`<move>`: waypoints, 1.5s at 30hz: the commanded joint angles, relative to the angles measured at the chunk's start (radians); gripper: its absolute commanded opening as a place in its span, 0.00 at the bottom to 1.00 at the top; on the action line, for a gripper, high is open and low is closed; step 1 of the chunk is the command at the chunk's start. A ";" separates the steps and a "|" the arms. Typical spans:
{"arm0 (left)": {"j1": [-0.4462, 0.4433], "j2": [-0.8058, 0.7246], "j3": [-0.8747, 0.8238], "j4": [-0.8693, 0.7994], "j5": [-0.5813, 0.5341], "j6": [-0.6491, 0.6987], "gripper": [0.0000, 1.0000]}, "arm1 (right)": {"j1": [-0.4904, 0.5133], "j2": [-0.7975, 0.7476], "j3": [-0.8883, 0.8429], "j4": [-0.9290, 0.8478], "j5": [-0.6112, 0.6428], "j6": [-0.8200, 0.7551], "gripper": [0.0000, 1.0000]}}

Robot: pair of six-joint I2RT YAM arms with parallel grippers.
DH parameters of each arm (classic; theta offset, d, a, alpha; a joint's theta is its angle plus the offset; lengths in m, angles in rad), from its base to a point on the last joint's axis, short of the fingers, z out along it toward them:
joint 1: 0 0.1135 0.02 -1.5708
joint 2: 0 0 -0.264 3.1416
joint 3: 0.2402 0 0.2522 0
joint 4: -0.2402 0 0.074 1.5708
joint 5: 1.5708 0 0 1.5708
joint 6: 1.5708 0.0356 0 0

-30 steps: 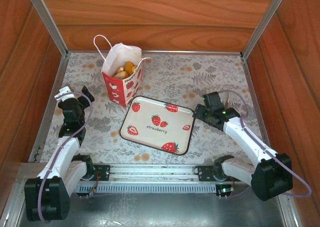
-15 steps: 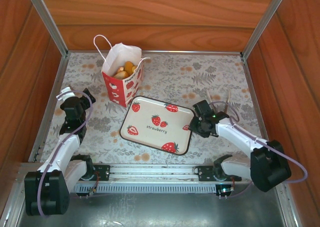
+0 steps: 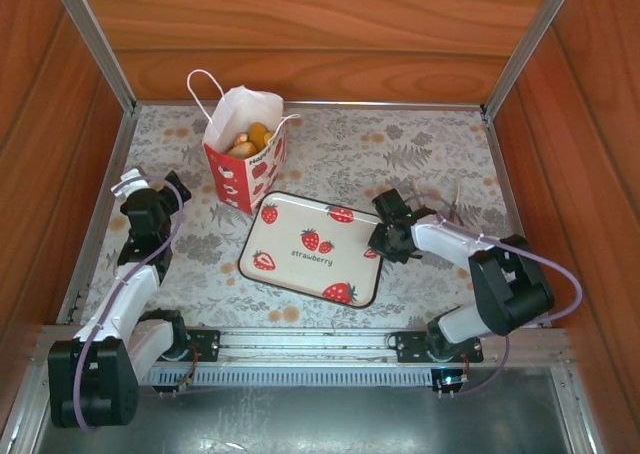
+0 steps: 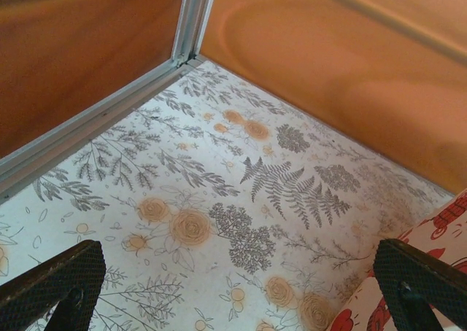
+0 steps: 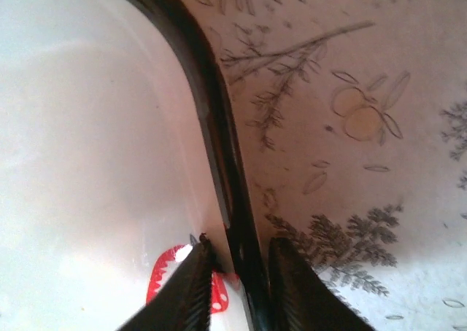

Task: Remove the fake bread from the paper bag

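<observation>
Clamping the right-hand rim of the strawberry tray [image 3: 300,236], the right gripper [image 3: 386,238] has its jaws clenched on the black edge. In the right wrist view, the right gripper [image 5: 237,254] pinches that rim of the strawberry tray [image 5: 208,119]: one finger sits inside over the white surface by a red strawberry print, the other outside over the floral cloth [image 5: 350,90]. The tray lies flat on the floral cloth [image 3: 420,154] with nothing on it.

The paper bag [image 3: 240,169] stands upright just beyond the tray's far-left corner, close to it but touch unclear, with its mouth open and white cord handles up. The fake bread [image 3: 248,139] is inside the bag, golden and orange pieces showing at the top; exact count can't be told.

The left gripper [image 3: 155,186] is left of the tray and bag, released, jaws spread wide, holding nothing. In the left wrist view, the left gripper [image 4: 237,273] hangs above bare cloth, with the bag's red-and-white side [image 4: 438,225] beside one fingertip. The wooden wall [image 4: 343,61] is behind.
</observation>
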 commanded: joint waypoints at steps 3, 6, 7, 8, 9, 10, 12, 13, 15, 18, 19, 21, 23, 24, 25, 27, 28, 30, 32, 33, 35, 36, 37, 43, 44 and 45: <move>-0.003 -0.013 0.033 0.000 0.003 0.003 1.00 | -0.002 0.099 0.070 -0.057 0.078 0.006 0.16; -0.003 -0.023 0.037 0.001 0.000 0.012 1.00 | -0.021 0.127 0.121 -0.092 0.114 -0.025 0.15; -0.004 -0.024 0.037 0.000 -0.001 0.014 1.00 | -0.029 0.134 0.134 -0.101 0.122 -0.035 0.14; -0.003 -0.027 0.037 -0.002 -0.001 0.018 1.00 | -0.040 0.143 0.148 -0.107 0.128 -0.051 0.14; -0.004 -0.032 0.037 -0.002 -0.003 0.020 1.00 | -0.055 0.149 0.158 -0.108 0.127 -0.072 0.14; -0.003 -0.034 0.036 -0.001 -0.004 0.020 1.00 | -0.067 0.155 0.167 -0.109 0.127 -0.089 0.14; -0.004 -0.040 0.034 -0.002 -0.009 0.021 1.00 | -0.098 0.170 0.191 -0.115 0.122 -0.135 0.14; -0.004 -0.044 0.033 -0.003 -0.010 0.021 1.00 | -0.111 0.171 0.206 -0.122 0.119 -0.154 0.14; -0.005 -0.048 0.035 -0.003 -0.012 0.027 1.00 | -0.138 0.215 0.240 -0.137 0.113 -0.195 0.14; -0.005 -0.057 0.038 -0.004 -0.011 0.026 1.00 | -0.171 0.257 0.296 -0.156 0.107 -0.256 0.15; -0.004 -0.058 0.041 -0.006 -0.012 0.027 1.00 | -0.176 0.272 0.314 -0.162 0.108 -0.272 0.15; -0.004 -0.061 0.054 -0.008 -0.014 0.020 1.00 | -0.186 0.308 0.363 -0.184 0.114 -0.299 0.15; -0.003 -0.066 0.077 -0.031 -0.012 0.011 1.00 | -0.191 0.335 0.405 -0.203 0.129 -0.316 0.15; -0.004 -0.068 0.093 -0.053 -0.009 0.003 1.00 | -0.195 0.349 0.424 -0.208 0.135 -0.325 0.15; -0.003 -0.070 0.108 -0.076 -0.001 -0.004 1.00 | -0.197 0.357 0.438 -0.209 0.143 -0.335 0.15; -0.003 -0.072 0.159 -0.125 0.023 -0.004 1.00 | -0.207 0.374 0.468 -0.206 0.156 -0.359 0.15; -0.002 -0.073 0.179 -0.147 0.038 -0.003 1.00 | -0.213 0.384 0.483 -0.208 0.163 -0.371 0.15; -0.004 -0.073 0.225 -0.182 0.073 0.001 1.00 | -0.221 0.401 0.522 -0.211 0.182 -0.393 0.15; -0.004 -0.072 0.264 -0.216 0.089 -0.004 1.00 | -0.227 0.421 0.558 -0.214 0.201 -0.414 0.15; -0.003 -0.070 0.283 -0.231 0.094 -0.007 1.00 | -0.232 0.435 0.578 -0.216 0.205 -0.424 0.15; -0.003 -0.066 0.309 -0.255 0.106 -0.007 1.00 | -0.241 0.461 0.615 -0.222 0.205 -0.440 0.17; -0.003 -0.067 0.322 -0.264 0.110 -0.007 1.00 | -0.244 0.478 0.636 -0.225 0.204 -0.447 0.18; -0.004 -0.064 0.330 -0.271 0.114 -0.006 1.00 | -0.248 0.490 0.653 -0.227 0.202 -0.455 0.19; -0.004 -0.046 0.389 -0.309 0.116 0.010 1.00 | -0.265 0.533 0.761 -0.283 0.180 -0.504 0.36; -0.004 -0.039 0.398 -0.320 0.119 0.010 1.00 | -0.265 0.523 0.765 -0.292 0.175 -0.509 0.42; -0.003 -0.035 0.408 -0.334 0.122 0.010 1.00 | -0.267 0.506 0.764 -0.299 0.169 -0.512 0.48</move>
